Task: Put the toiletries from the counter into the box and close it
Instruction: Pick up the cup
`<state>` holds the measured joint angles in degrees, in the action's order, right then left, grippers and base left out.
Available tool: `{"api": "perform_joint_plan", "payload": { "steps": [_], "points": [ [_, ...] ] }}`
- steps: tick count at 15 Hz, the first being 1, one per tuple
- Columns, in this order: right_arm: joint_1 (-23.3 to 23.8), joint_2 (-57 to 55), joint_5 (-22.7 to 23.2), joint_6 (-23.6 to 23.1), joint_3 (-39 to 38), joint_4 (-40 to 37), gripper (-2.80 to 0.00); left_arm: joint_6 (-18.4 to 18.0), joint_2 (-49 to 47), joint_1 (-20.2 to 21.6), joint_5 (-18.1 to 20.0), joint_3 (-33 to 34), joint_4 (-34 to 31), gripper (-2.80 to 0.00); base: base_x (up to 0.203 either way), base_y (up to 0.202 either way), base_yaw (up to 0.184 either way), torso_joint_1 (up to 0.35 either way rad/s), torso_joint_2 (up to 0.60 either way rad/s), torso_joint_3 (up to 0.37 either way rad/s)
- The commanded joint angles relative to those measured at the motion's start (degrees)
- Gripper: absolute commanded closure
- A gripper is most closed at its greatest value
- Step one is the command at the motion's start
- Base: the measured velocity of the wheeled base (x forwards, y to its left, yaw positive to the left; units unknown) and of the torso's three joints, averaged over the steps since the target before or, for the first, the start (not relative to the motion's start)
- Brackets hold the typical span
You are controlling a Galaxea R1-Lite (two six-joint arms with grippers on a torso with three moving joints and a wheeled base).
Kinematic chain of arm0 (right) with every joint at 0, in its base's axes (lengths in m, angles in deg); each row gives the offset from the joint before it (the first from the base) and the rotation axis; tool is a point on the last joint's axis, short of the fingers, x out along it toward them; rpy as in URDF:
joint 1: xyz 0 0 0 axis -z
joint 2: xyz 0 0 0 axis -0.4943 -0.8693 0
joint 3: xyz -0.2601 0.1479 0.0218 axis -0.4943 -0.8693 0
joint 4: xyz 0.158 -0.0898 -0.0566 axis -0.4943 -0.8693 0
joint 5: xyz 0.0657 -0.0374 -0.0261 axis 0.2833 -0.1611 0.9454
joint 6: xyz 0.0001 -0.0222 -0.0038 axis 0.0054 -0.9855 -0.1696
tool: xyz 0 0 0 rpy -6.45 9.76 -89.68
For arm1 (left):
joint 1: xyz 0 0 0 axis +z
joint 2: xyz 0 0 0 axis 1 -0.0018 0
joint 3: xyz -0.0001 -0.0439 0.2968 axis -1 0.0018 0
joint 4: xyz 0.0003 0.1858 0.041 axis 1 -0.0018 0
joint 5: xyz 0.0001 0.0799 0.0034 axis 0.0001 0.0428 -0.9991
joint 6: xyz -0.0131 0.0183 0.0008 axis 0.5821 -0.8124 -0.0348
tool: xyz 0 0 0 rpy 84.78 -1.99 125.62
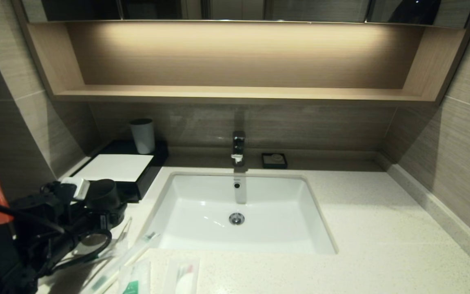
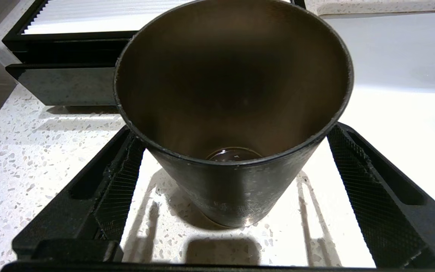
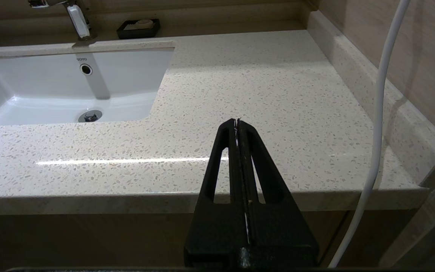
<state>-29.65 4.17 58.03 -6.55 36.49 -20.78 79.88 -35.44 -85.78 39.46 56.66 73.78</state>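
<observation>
Standing upright, black cup (image 2: 232, 113), seemingly empty, between left gripper (image 2: 236, 196) fingers

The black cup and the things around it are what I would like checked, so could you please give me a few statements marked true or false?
1. The left hand is open, with the black cup standing between its fingers. True.
2. The black cup lies on its side. False: it stands upright on the counter.
3. The right hand is shut and holds nothing. True.
4. The white cup stands in the sink. False: it stands at the back of the box.
5. The toiletries are already in the box. False: they lie on the counter in front of the sink.
</observation>
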Motion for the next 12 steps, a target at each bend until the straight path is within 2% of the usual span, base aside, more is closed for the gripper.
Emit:
{"api": "perform_joint_plan", "payload": {
  "steps": [1,8,12],
  "points": [
    [-0.01,-0.09,0.01,0.01,0.0,0.03,0.0,0.08,0.13,0.09,0.1,-0.07,0.49,0.0,0.0,0.0,0.0,0.0,0.0,0.0],
    [-0.05,-0.01,0.01,0.01,0.0,-0.01,0.0,0.35,-1.08,0.1,0.72,-0.68,0.49,0.0,0.0,0.0,0.0,0.0,0.0,0.0],
    [-0.06,-0.09,0.01,0.01,0.0,-0.06,0.0,0.11,6.45,0.1,-0.27,-1.92,0.49,0.0,0.0,0.0,0.0,0.0,0.0,0.0]
  ]
}}
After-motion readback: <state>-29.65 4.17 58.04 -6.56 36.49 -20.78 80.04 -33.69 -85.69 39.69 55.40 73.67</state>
